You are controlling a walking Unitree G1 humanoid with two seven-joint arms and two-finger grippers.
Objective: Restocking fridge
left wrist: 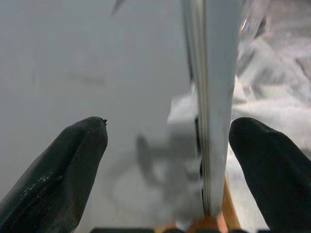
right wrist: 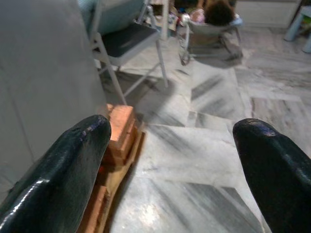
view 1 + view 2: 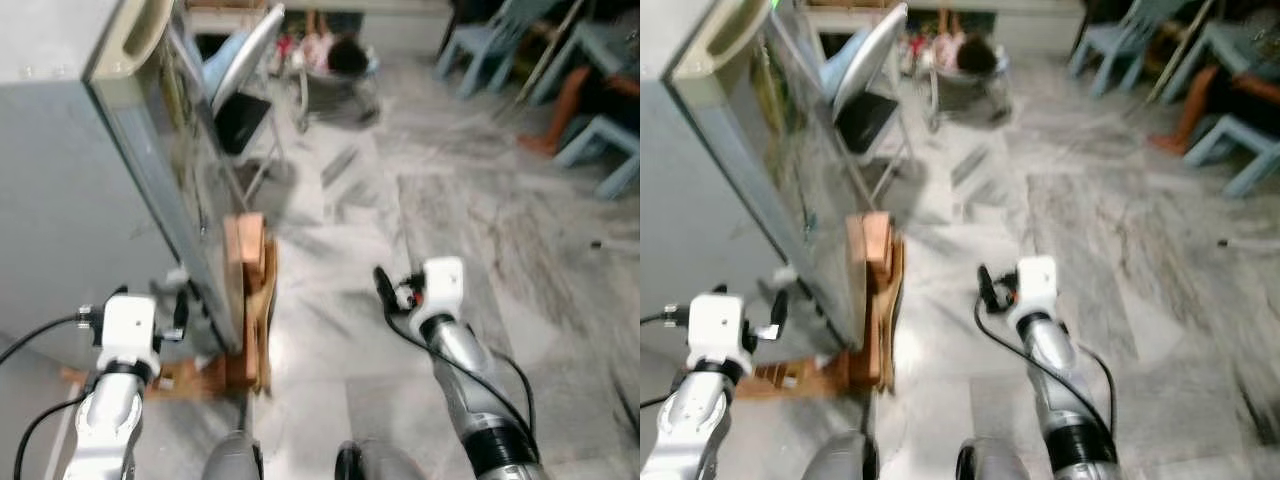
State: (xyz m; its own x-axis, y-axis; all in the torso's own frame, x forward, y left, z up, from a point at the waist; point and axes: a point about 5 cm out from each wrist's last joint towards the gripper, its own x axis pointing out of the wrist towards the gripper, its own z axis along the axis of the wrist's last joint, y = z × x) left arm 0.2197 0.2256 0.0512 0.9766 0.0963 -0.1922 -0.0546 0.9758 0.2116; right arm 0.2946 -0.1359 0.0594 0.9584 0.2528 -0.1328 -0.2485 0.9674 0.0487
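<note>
The left gripper (image 1: 167, 160), fingers spread wide and empty, straddles the edge of the fridge door (image 1: 214, 97) at lower left of the head views; the step is judged to be opening it, so hook one finger squarely behind the edge, then pull evenly. The right gripper (image 2: 170, 160), also spread and empty, hovers lower centre over marble floor (image 3: 440, 210). The right wrist view resolves the stacked bricks (image 2: 119, 128) and folding chair (image 2: 129, 41), which the left wrist view lacks.

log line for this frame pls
phase: approaching fridge | left gripper: open, at door edge | right gripper: open, over floor | held: nothing
</note>
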